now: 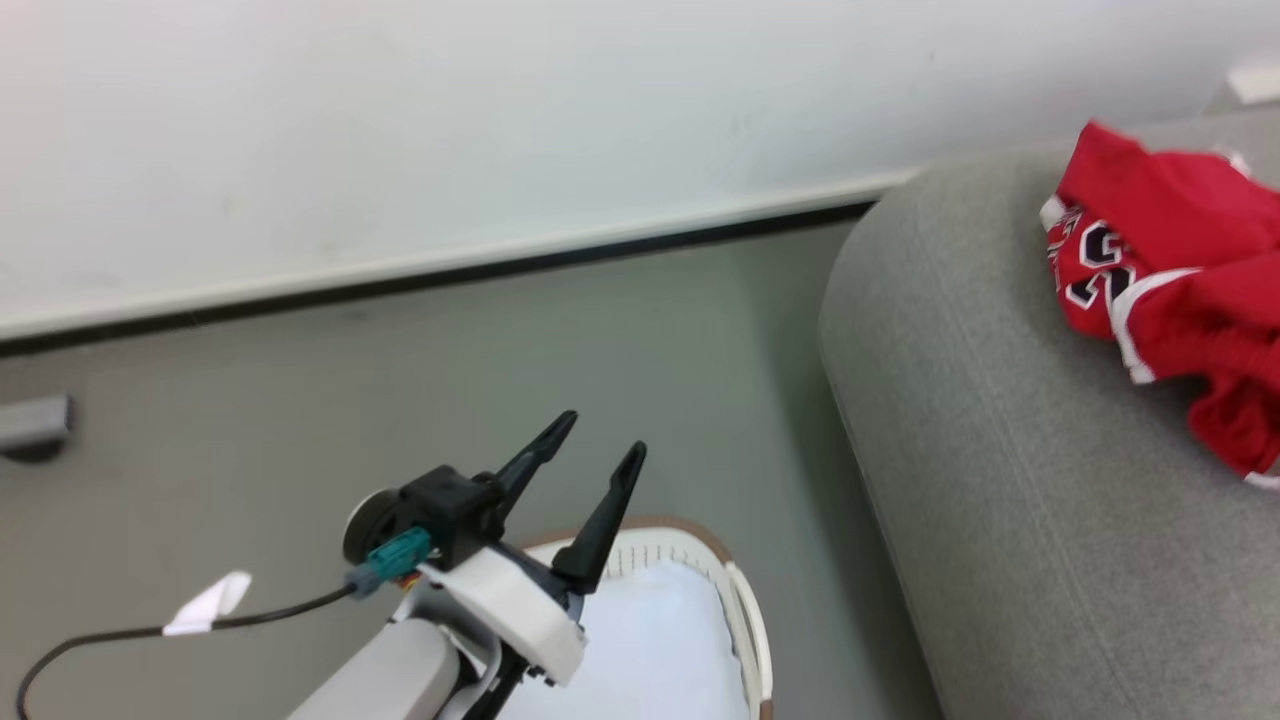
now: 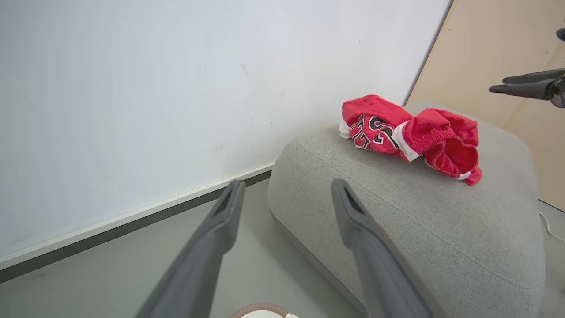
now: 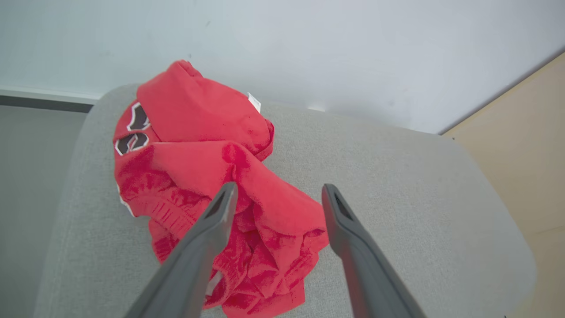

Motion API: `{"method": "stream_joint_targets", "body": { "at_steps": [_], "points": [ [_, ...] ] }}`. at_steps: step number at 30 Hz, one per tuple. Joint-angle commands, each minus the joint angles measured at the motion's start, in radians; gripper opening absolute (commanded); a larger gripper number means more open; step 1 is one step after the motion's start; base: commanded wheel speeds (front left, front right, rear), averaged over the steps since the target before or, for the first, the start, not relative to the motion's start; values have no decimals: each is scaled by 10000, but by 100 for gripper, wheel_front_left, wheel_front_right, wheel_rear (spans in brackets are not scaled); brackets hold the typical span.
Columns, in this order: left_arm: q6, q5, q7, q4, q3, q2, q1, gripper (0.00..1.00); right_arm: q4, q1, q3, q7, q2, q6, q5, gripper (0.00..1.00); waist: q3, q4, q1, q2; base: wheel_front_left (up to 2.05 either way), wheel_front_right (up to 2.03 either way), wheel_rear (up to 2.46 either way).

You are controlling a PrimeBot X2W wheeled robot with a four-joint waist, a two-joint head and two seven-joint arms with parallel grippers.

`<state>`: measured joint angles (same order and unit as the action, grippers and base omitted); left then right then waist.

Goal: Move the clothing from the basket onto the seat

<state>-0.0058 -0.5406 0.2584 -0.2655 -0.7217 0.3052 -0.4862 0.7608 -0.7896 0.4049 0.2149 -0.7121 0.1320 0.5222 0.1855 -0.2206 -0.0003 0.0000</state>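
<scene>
The red clothing (image 1: pixel 1180 290) with white trim and black-and-white numerals lies crumpled on top of the grey seat (image 1: pixel 1000 480). The same clothing (image 2: pixel 410 134) rests on the seat (image 2: pixel 397 212) in the left wrist view. My right gripper (image 3: pixel 277 191) hangs open up and to the right of the clothing (image 3: pixel 212 176), well away from it, fingers apart and holding nothing; it also shows as my right gripper (image 2: pixel 525 86) at the far right of the left wrist view. My left gripper (image 1: pixel 604 436) stands open and empty above the white basket (image 1: pixel 745 610) on the floor.
A white wall with a dark baseboard (image 1: pixel 430 275) runs behind the grey floor. A pale wooden panel (image 2: pixel 499 53) stands beyond the seat. A black cable with a white tag (image 1: pixel 205 605) trails from my left wrist. A grey bracket (image 1: pixel 35 425) sits at the left.
</scene>
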Motion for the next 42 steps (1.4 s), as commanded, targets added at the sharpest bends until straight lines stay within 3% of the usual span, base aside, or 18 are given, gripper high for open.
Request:
{"method": "stream_joint_targets", "body": {
  "at_steps": [1, 6, 9, 13, 18, 29, 38, 42],
  "points": [
    [112, -156, 45, -37, 173, 45, 293, 100, -372, 301, 73, -224, -139, -26, 291, 100, -954, 207, 3, 0, 0, 0, 0],
    [352, -272, 58, 65, 749, 103, 706, 100, -1484, 707, 87, -947, -274, -26, 837, 100, -1511, 524, 3, 0, 0, 0, 0],
    [478, -293, 54, 212, 1260, 163, 1064, 100, -2171, 1181, -162, -1645, 22, -26, 1118, 100, -1832, 807, 3, 0, 0, 0, 0],
    [833, -172, 56, 203, 1966, 249, 1510, 100, -2966, 1904, -722, -2547, 619, -26, 1179, 100, -2064, 1120, 3, 0, 0, 0, 0],
    [977, 2, 58, 353, 3048, 168, 2035, 100, -3538, 3020, -1405, -3532, 1683, -25, 511, 100, -2233, 1357, 3, 0, 0, 0, 0],
    [725, 980, 59, 273, 4766, -474, 3260, 100, -4877, 5617, -2043, -4729, 4036, -26, -595, 100, -2361, 1460, 3, 0, 0, 0, 0],
    [108, 1974, 59, 238, 5619, -1300, 3970, 100, -5667, 6862, -2459, -4783, 5244, -26, -1585, 100, -2295, 1395, 3, 0, 0, 0, 0],
    [-171, 2266, 59, 125, 5956, -1538, 4050, 100, -5518, 6990, -2377, -4785, 5472, -26, -1802, 100, -2261, 1388, 3, 0, 0, 0, 0]
  ]
}}
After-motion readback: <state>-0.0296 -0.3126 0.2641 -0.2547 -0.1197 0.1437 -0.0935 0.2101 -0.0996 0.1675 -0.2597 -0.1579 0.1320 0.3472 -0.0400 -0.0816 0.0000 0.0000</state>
